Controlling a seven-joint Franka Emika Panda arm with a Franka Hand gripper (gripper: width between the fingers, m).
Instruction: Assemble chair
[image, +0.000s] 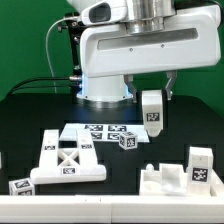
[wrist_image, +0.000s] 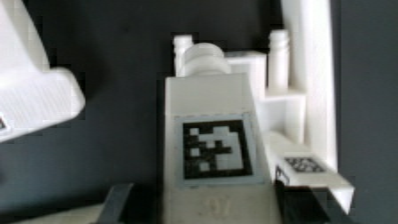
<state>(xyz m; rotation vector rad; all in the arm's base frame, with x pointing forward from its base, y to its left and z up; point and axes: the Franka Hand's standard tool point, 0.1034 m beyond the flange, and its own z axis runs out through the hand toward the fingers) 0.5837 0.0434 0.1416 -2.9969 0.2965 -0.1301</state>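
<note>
Gripper (image: 152, 97) down in front of the arm's base, closed part-way on a tagged white block (image: 152, 112). Fingers (wrist_image: 121, 203) narrow, pressed against the block's two sides. Tag on the block facing the wrist camera, and a rounded peg (wrist_image: 205, 60) at the block's far end. Block upright in the exterior view, apparently clear of the dark table (image: 30, 110); contact underneath impossible to tell.

Other chair pieces loose on the table:
- cross-braced panel (image: 65, 160), flat, toward the exterior view's left, in front of the marker board (image: 98, 130)
- small tagged cube (image: 128, 141), just beside the marker board's end on the exterior view's right, near the held block
- small tagged piece (image: 20, 187), at the front on the exterior view's left
- notched white slab (image: 163, 178), at the front on the exterior view's right
- upright tagged piece (image: 200, 168), standing in the slab

More white parts beyond the block in the wrist view, too blurred to tell apart.
</note>
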